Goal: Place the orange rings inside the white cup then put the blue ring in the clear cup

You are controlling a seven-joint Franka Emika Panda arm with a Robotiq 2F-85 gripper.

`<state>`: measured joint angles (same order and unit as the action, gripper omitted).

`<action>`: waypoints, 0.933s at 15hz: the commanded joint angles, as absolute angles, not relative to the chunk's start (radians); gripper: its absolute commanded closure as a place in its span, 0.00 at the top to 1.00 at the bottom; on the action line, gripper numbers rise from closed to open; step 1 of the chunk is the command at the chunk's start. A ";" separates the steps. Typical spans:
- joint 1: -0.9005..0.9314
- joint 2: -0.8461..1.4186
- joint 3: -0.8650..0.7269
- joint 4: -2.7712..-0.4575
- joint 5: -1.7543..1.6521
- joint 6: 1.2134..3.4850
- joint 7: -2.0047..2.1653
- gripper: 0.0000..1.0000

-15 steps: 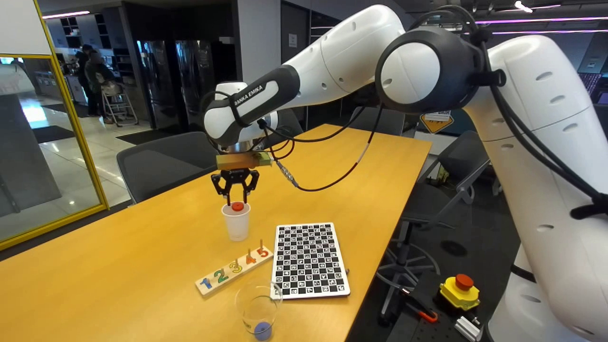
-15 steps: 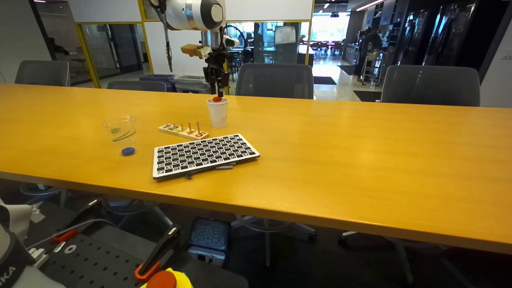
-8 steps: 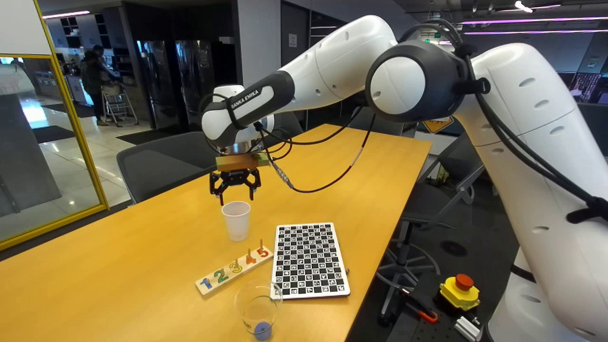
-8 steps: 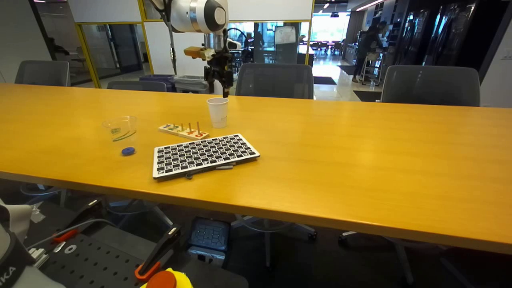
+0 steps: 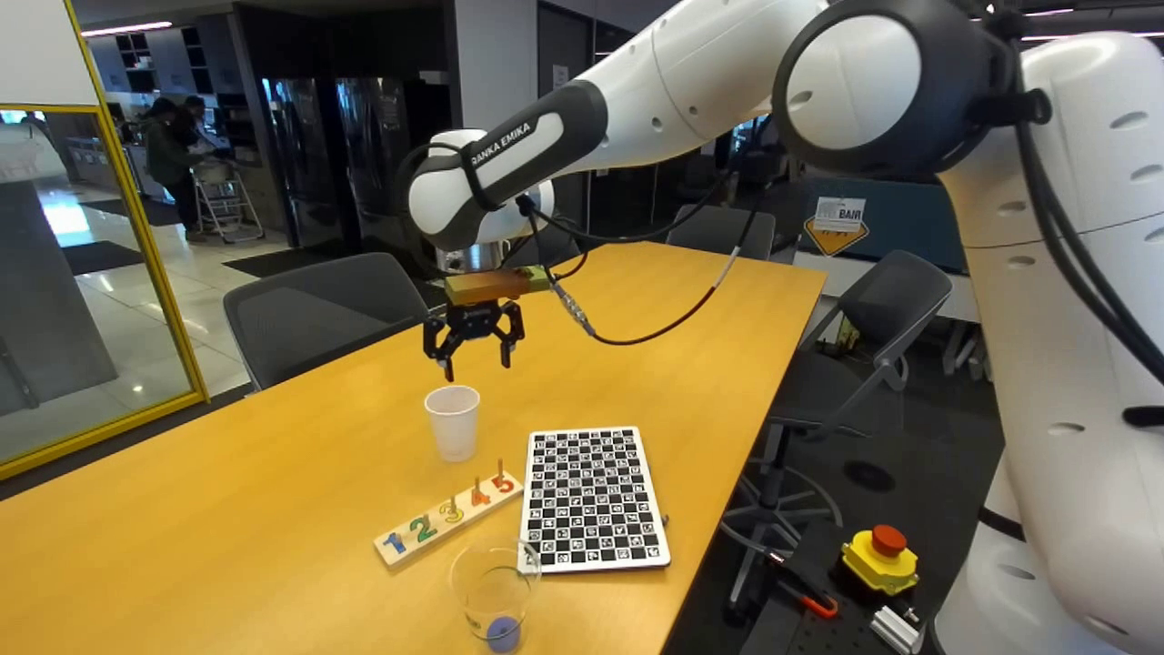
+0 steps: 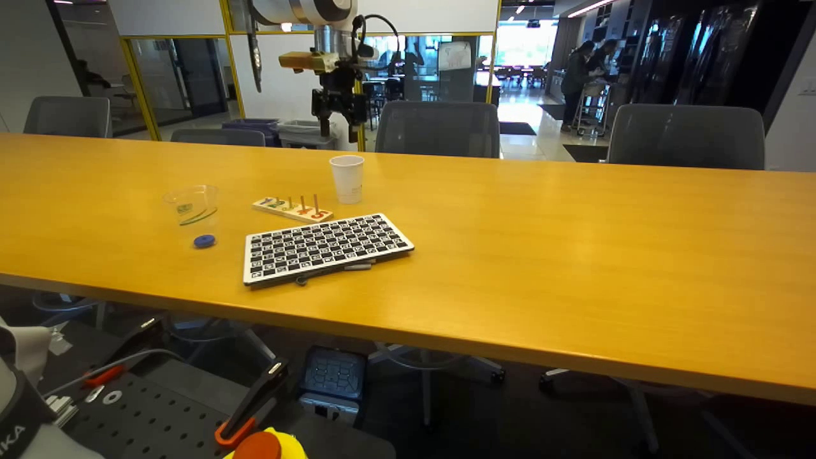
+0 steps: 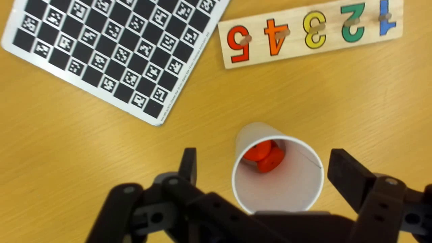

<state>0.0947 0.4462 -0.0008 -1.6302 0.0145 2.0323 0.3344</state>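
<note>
below the gripper (image 5: 477, 368), white cup (image 5: 453, 428)

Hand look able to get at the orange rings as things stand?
Probably not while spread this wide: the orange rings lie low inside the white cup, and the open hand above seems wider than its mouth. Nothing covers that mouth, so narrowing first might work.

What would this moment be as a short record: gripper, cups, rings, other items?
gripper: open, holding nothing, above the white cup
white cup: upright
orange rings: inside the white cup, at least two showing in the wrist view
clear cup: upright
blue ring: shows at the clear cup's base in both exterior views; whether inside, cannot tell
number board: marked 1 to 5, its 5 end nearest the checkered board
</note>
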 commanded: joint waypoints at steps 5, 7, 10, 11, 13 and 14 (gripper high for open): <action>0.044 0.021 -0.002 -2.069 0.030 1.991 0.220 1.00; 0.028 -0.084 -0.006 -2.151 0.030 1.967 0.212 1.00; 0.002 -0.245 -0.014 -2.248 0.031 1.917 0.182 1.00; -0.006 -0.302 -0.018 -2.279 0.026 1.897 0.172 1.00; -0.020 -0.409 -0.026 -2.338 0.017 1.865 0.147 1.00; -0.028 -0.455 -0.031 -2.363 0.011 1.853 0.130 1.00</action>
